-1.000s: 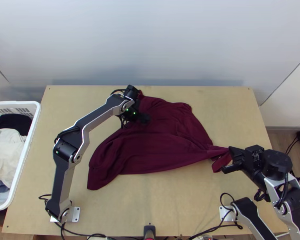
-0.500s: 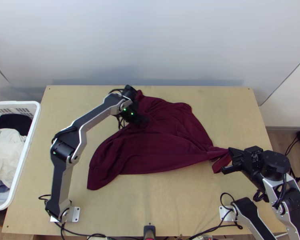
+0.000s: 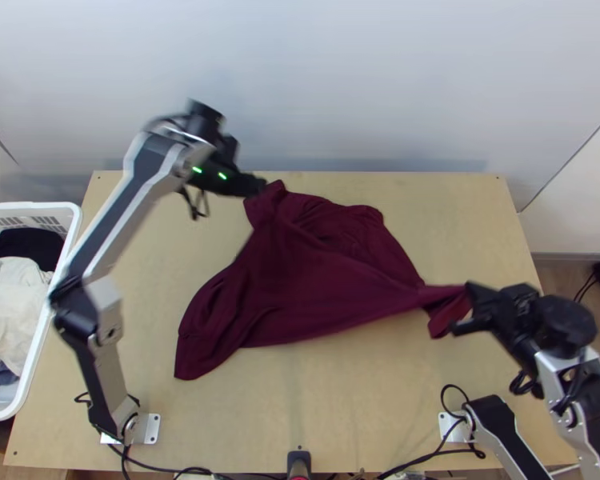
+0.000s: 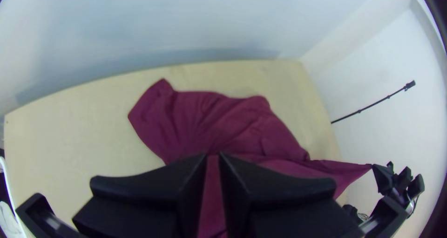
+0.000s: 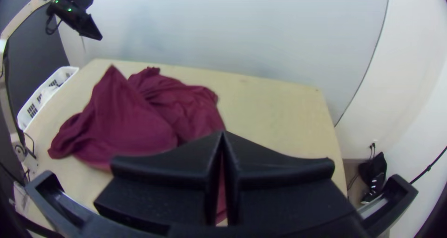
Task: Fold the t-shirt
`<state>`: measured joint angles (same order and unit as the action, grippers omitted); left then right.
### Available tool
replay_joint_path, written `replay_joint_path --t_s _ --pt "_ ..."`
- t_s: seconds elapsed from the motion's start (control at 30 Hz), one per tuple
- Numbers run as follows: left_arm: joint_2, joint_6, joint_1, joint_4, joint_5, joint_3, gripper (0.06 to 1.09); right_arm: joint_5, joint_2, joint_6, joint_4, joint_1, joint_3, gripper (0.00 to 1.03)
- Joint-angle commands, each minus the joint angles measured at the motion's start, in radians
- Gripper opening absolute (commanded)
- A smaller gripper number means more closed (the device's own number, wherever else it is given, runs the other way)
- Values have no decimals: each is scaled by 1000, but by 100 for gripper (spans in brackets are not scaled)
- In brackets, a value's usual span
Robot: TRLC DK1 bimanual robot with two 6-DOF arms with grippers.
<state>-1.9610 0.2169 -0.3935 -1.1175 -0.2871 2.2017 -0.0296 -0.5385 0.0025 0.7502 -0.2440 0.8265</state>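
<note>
Pale grey-white wall (image 3: pixel 300 80) runs behind the surface (image 3: pixel 396 408), past its 12 o'clock edge. Pale wood makes up the surface. Across its middle lies the maroon T-shirt (image 3: pixel 300 272), loosely spread and rumpled, with folds running over it; one corner points to 8 o'clock, another part lies near 12, and a gathered end stretches towards 3. The right wrist view shows part of the cloth rising to a peak. Beside the surface, at 9 o'clock, sits the white plastic basket (image 3: pixel 50 316), holding white cloth (image 3: pixel 12 300) and black cloth (image 3: pixel 24 242). Near 3 o'clock, the right gripper (image 3: pixel 470 294) has its jaws clamped on the T-shirt's gathered end. Near 12 o'clock, the left gripper (image 3: pixel 260 186) has its jaws slightly apart, gripping nothing.
</note>
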Motion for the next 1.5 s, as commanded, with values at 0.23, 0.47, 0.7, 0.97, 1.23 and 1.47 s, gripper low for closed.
replay_joint_path --t_s 0.23,0.47,0.7,0.97,1.23,1.47 --pt "363 65 139 58 9 3 28 -4 -322 74 -121 77 574 3" --pt "499 12 93 1 6 -284 28 -4 -230 71 -54 -6 620 3" --pt "605 -25 -41 191 42 -810 28 -4 -77 67 -2 -8 474 3" --pt "470 42 -137 295 -21 -886 83 5 -61 71 24 -17 457 3" --pt "237 191 -200 447 -178 -797 98 8 -54 70 57 -17 454 3" --pt "36 196 -295 467 -178 -603 98 10 -41 59 95 -20 456 3"
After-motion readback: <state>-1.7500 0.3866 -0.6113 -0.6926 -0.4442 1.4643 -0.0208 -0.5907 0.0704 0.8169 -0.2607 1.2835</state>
